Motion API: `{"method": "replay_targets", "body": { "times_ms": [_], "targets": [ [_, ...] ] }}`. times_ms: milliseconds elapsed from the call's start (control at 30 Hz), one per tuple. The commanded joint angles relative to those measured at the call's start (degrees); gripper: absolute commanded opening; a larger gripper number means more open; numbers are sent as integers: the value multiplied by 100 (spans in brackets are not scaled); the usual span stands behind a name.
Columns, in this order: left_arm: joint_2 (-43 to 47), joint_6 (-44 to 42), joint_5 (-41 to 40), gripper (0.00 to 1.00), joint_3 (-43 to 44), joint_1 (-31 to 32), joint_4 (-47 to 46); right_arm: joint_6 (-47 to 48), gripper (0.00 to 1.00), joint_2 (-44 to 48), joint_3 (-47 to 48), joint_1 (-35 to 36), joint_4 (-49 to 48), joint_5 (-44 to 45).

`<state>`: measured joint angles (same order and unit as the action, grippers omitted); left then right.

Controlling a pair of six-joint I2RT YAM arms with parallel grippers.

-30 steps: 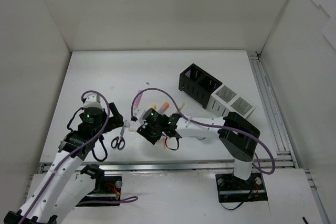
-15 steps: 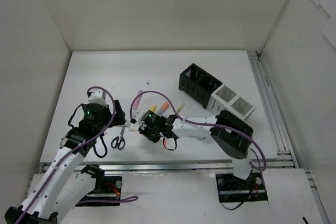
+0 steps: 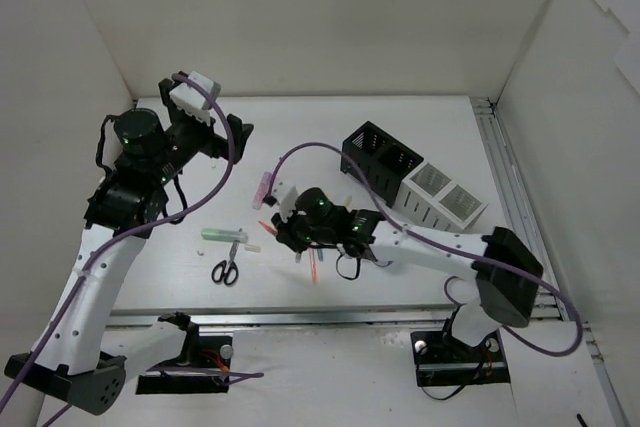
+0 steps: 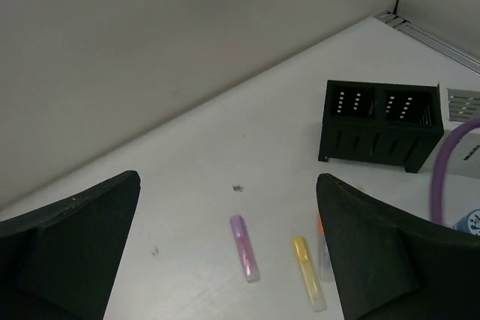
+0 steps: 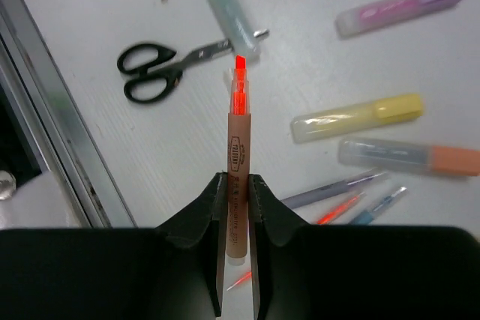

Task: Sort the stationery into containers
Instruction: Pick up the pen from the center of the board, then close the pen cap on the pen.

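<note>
On the white-walled table (image 3: 300, 137), the right gripper (image 5: 237, 185) pinches an orange-tipped marker (image 5: 237, 140) near scissors (image 5: 161, 71) and highlighters (image 5: 358, 118), the left gripper (image 4: 227, 185) gapes empty, and the black organizer (image 4: 379, 121) and white organizer (image 3: 445, 197) stand at right.

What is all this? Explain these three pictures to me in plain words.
These are two robot arms, the left arm and the right arm, each ending in a two-finger gripper, at a white table. One picture looks down from above; the other two come from a camera on each wrist. On the table lie a black organizer, a white organizer, scissors, a green highlighter, a pink highlighter, a yellow highlighter, an orange highlighter and thin pens. The right gripper is shut on an orange-tipped marker. The left gripper hangs high, open and empty.
</note>
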<state>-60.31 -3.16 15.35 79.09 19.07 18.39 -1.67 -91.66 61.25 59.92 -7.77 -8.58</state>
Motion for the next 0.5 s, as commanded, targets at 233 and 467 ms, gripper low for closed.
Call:
{"method": "replay_targets", "body": {
  "times_ms": [233, 467],
  "targets": [
    [-1043, -3593, 2024, 99, 373, -341, 1341, -764, 0, 2212, -842, -1175, 126, 1323],
    [-1930, -5790, 2851, 99, 519, -291, 2895, -931, 0, 2810, -992, -1843, 654, 1833]
  ]
}}
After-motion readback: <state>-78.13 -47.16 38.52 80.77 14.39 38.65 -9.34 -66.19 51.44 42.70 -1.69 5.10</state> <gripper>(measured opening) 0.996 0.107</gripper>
